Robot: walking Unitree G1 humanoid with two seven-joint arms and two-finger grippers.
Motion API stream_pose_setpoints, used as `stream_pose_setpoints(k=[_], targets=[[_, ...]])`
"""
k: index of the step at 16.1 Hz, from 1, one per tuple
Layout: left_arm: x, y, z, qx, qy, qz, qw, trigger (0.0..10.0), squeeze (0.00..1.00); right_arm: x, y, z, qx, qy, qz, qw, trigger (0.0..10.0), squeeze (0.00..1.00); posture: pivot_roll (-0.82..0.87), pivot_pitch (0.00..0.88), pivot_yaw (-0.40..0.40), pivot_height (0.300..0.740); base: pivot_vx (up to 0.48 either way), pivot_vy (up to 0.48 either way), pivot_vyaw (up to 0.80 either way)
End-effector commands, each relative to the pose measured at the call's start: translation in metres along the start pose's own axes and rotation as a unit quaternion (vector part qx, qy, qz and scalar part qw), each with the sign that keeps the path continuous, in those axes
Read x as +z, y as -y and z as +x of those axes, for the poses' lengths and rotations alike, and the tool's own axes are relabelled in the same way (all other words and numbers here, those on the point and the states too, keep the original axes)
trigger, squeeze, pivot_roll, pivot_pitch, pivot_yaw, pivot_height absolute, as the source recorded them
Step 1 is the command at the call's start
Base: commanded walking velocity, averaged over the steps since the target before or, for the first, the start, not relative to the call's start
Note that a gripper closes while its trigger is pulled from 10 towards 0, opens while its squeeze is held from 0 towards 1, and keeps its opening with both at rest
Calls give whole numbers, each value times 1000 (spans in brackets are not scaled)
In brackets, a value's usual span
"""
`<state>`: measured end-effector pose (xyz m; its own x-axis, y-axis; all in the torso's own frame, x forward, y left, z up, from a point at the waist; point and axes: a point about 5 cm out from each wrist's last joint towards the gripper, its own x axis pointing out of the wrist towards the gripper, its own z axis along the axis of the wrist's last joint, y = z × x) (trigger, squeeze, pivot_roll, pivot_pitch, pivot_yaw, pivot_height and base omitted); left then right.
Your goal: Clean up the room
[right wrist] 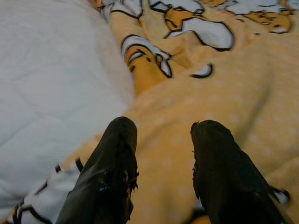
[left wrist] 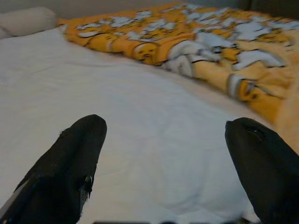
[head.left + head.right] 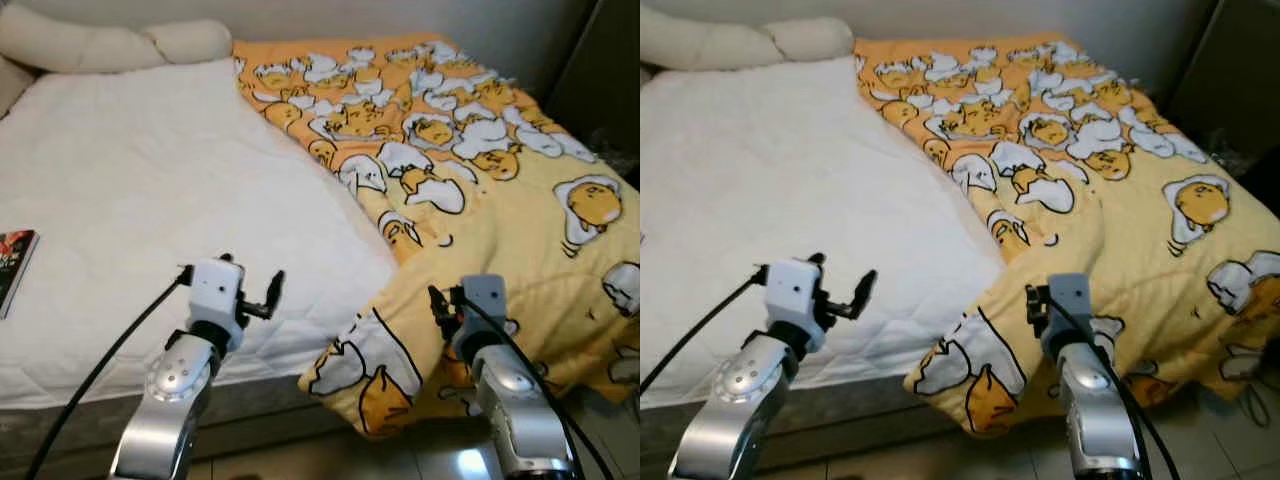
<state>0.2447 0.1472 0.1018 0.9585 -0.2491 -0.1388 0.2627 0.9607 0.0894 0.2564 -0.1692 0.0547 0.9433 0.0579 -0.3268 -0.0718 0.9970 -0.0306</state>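
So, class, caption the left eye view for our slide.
Both grippers hover at the bed's edge: left gripper over white mattress, right gripper over yellow blanket.

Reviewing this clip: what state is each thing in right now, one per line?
blanket: rumpled, spread over the bed's right side, corner hanging over the edge.
mattress: white cover bare on the left.
pillow: at the head of the bed.
book: lying flat near the left edge.
left gripper: open, over the mattress, holding nothing.
right gripper: open, fingers over the blanket fold.
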Motion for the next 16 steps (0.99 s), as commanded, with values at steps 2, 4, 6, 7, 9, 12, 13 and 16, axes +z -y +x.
stream_pose_setpoints(k=[2, 4, 6, 7, 9, 12, 13, 16], targets=[[0, -10, -3, 21, 0, 4, 1000, 10000, 0, 7, -13, 3, 37, 5, -22, 999, 10000, 0, 120, 0, 14, 740, 302, 0, 0], [0, -11, -4, 25, 0, 4, 1000, 10000, 0, 7, -18, 2, 64, 3, -42, 997, 10000, 0, 125, 0, 12, 740, 304, 0, 800], [0, -13, -5, 32, -2, 5, 999, 10000, 0, 4, -20, 3, 68, -16, -8, 998, 10000, 0, 134, 0, 8, 740, 292, 0, 0], [-1, -15, -6, 40, -3, 3, 999, 10000, 0, 3, -20, 3, 72, -20, -27, 997, 10000, 0, 138, 0, 6, 740, 0, 0, 0], [-1, -17, -8, 39, -5, 8, 999, 10000, 0, 0, -18, 4, 68, -29, -36, 997, 10000, 0, 147, 0, 3, 740, 0, 0, 0], [1, -17, -5, 33, -4, 12, 999, 10000, 0, 0, -16, 6, 55, -38, -20, 998, 10000, 1000, 143, 0, 14, 740, 0, 0, 0], [1, -15, -4, 21, -6, 16, 1000, 10000, 0, 0, -12, 8, 35, -46, -7, 998, 10000, 1000, 143, 0, 19, 740, 0, 0, 0], [0, -10, -3, -34, -19, 33, 999, 10000, 0, -3, -5, 23, -6, -88, -3, 996, 10000, 1000, 149, 0, 25, 740, 0, 0, 0]])
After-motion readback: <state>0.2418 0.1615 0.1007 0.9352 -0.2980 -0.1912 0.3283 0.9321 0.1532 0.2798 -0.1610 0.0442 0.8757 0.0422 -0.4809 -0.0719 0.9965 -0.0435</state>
